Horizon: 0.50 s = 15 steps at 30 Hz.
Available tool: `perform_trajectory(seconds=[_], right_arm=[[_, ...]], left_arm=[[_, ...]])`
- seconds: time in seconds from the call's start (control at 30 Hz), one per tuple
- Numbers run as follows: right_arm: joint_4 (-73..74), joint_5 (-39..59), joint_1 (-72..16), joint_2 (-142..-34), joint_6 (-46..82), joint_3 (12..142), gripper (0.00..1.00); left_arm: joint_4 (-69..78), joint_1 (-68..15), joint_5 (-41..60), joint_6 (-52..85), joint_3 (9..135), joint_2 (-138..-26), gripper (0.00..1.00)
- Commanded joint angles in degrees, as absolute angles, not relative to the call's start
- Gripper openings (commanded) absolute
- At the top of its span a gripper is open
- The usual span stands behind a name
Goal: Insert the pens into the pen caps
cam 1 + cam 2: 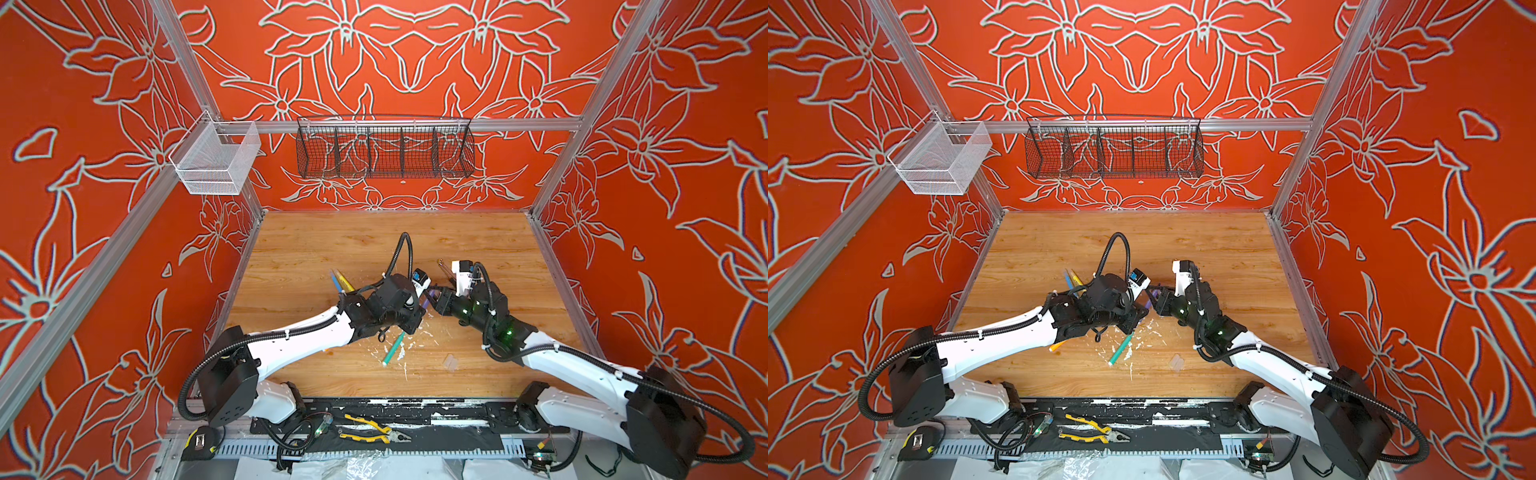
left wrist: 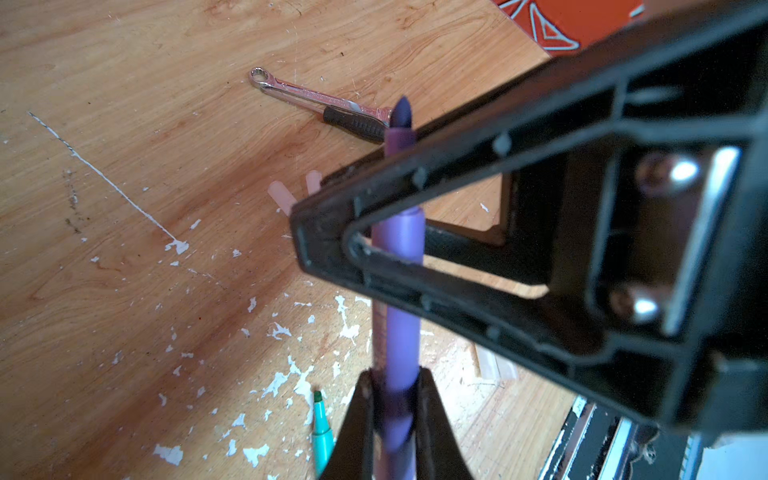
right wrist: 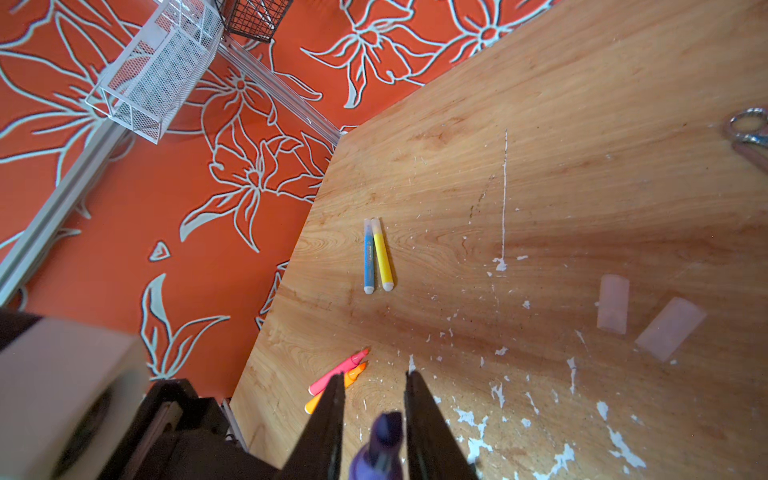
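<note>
Left wrist view, purple pen point(image 2: 398, 332): uncapped, dark nib bare, held clear of the tabletop point(image 2: 124, 166).
Pen position: over mid-tabletop, between the two wrists; in a top view only a short purple streak of the pen point(image 1: 428, 301) shows.
Pen axis: runs from the left hand point(image 2: 395, 378) outward and crosses the gap of the right hand point(image 3: 375, 376), nib end leading.
Left hand: jaws fully closed on the lower shaft; it alone carries the pen.
Right hand: the nearer one to the nib. Its jaws are narrowed and stand on either side of the nib end, but are not clamped; a strip of tabletop shows between one jaw and the pen.
Governing relation: the nib end already lies inside the right hand's jaws, so closing them would probably need no further reach.
Pen caps: two clear caps point(image 3: 613, 303) lie flat and close together on the tabletop, apart from both hands; two more caps lie nearer the front edge, on the right arm's side.
Judgement: no cap is held, so the purple pen cannot be capped until one is fetched.
Other pens: green pen point(image 1: 393, 348) lies uncapped beneath the left wrist. Pink pen point(image 3: 338, 371) and orange pen point(image 3: 353, 376) lie side by side with bare nibs. Blue pen point(image 3: 368, 257) and yellow pen point(image 3: 382, 255) lie together towards the left wall and appear capped.
Wrench point(image 2: 316, 99): beyond the nib, untouched.
</note>
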State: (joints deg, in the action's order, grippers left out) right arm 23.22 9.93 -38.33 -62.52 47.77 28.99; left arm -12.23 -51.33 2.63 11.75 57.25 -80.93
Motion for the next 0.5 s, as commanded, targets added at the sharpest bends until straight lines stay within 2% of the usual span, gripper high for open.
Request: perform_trajectory(seconds=[0.0, 0.13, 0.33, 0.47], right_arm=[[24.7, 10.2, -38.5, -62.9, 48.7, 28.2, 0.22], [24.9, 10.3, -38.5, -63.3, 49.3, 28.1, 0.16], [25.4, 10.9, -38.5, -63.8, 49.8, 28.2, 0.11], [26.5, 11.7, -38.5, -63.7, 50.2, 28.0, 0.1]], left_arm=[[-10.5, -51.6, 2.5, 11.0, 56.7, -79.4, 0.0], [-10.4, -51.6, 2.6, 10.9, 56.6, -79.5, 0.0], [-10.0, -51.6, 2.6, 10.9, 56.5, -80.2, 0.18], [-9.8, -51.6, 2.8, 10.9, 56.7, -81.1, 0.23]])
